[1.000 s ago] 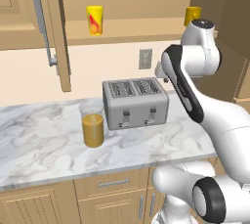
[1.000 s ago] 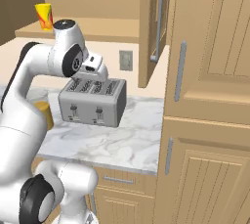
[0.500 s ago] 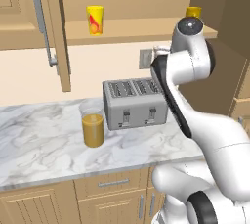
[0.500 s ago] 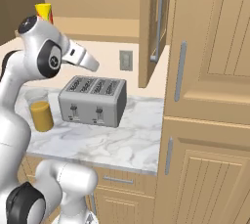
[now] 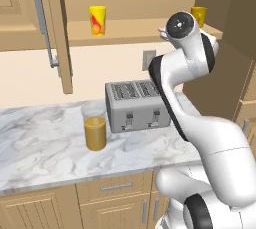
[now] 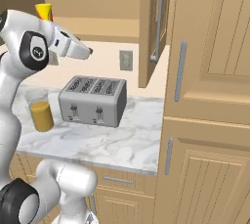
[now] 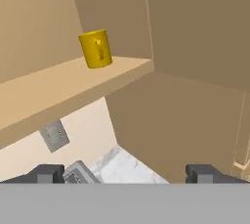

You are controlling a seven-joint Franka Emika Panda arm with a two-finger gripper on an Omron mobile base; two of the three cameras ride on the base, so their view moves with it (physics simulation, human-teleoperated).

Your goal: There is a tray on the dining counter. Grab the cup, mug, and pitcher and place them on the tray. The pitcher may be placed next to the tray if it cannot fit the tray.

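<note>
1. Two dark fingers [image 7: 48,174] stand spread wide with nothing between them, aimed up at the small squat yellow mug [image 7: 96,48].
2. Mug sits near the end of the tan wooden shelf [image 7: 73,83], handle facing us; rigid, light, glossy, likely slippery, so I'd pinch across the body.
3. Glass juice pitcher [image 5: 94,126] waits on the marble bench [image 5: 45,148]: heavier, sloshy.

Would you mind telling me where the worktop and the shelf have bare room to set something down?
Bare marble lies left of the pitcher and in front of the toaster. The shelf is free between the cup and the mug. Pitcher and toaster stand close together.
</note>
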